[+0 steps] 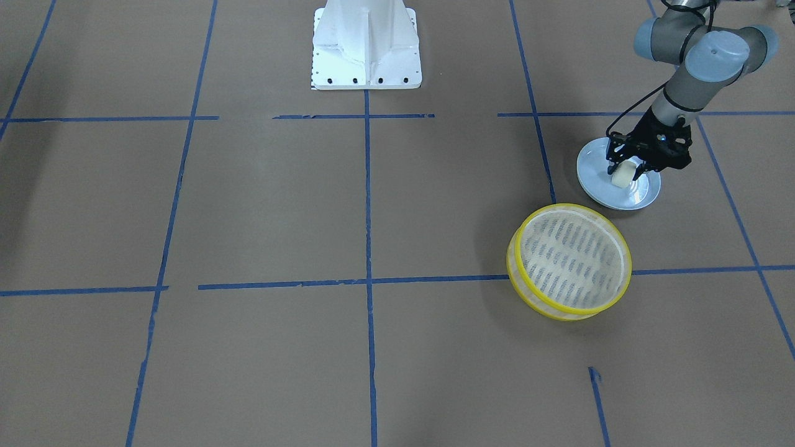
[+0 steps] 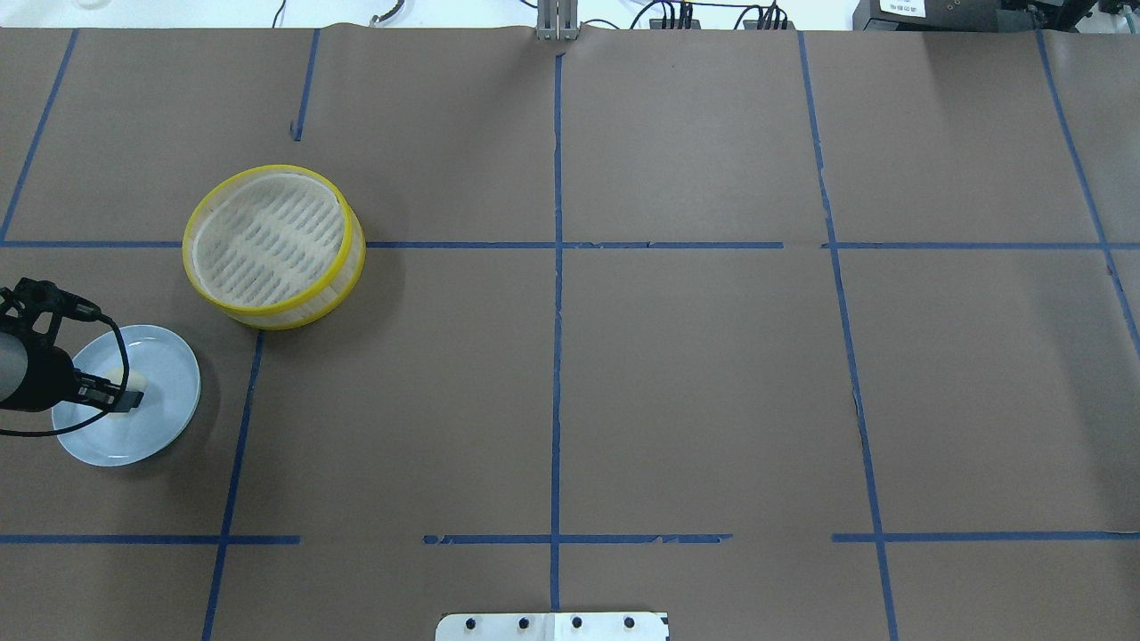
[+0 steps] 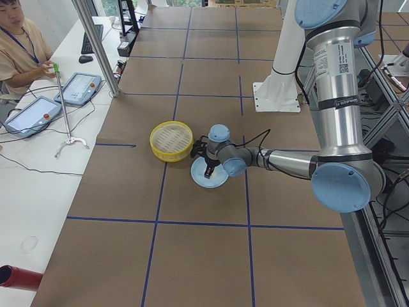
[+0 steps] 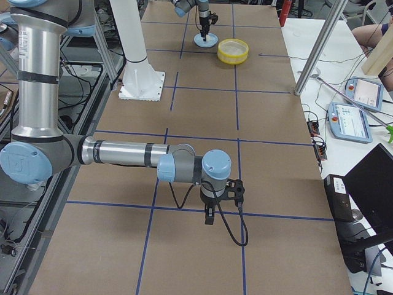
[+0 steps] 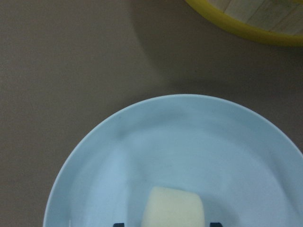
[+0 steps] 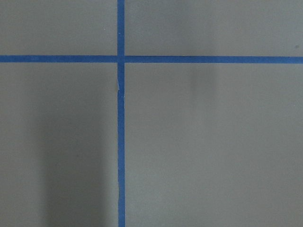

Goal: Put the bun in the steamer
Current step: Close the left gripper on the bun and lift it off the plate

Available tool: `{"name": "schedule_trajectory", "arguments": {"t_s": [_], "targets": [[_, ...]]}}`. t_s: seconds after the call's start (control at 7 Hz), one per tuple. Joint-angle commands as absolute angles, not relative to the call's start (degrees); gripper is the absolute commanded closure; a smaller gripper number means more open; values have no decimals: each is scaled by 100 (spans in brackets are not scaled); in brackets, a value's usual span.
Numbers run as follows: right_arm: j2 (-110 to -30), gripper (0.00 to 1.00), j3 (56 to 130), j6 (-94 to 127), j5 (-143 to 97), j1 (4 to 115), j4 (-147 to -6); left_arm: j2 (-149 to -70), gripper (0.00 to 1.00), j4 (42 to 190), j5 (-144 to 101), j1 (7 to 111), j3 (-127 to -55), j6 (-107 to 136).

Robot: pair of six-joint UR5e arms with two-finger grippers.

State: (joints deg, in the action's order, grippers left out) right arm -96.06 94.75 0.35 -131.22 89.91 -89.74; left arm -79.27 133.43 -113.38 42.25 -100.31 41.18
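The steamer (image 1: 571, 257) sits near the plate (image 1: 621, 196), not touching it. The left gripper (image 1: 623, 171), jaws apart, straddles the bun (image 1: 620, 177) lying on the plate. The right gripper (image 4: 209, 217) is far from the plate; I cannot tell its jaws' state.

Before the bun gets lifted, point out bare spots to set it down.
The steamer is bare inside. The table is free across its middle and the robot's right half. Crowded only at the pale blue plate, where the left gripper straddles the bun.
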Motion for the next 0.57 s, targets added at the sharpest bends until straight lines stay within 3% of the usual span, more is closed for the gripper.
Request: {"name": "schedule_trajectory", "arguments": {"t_s": [0.0,0.29,0.43], "targets": [[-9606,0,9475,35,-13122,8991,-8974,-7928,55,13333,-11338,4227,-10089,4131],[-9606,0,9475,35,-13122,8991,-8974,-7963,65,13324,-11355,4236,-10309,4462],[-9606,0,9475,35,-13122,8991,-8974,-8154,65,13316,-11382,4271,-10353,4613]]}}
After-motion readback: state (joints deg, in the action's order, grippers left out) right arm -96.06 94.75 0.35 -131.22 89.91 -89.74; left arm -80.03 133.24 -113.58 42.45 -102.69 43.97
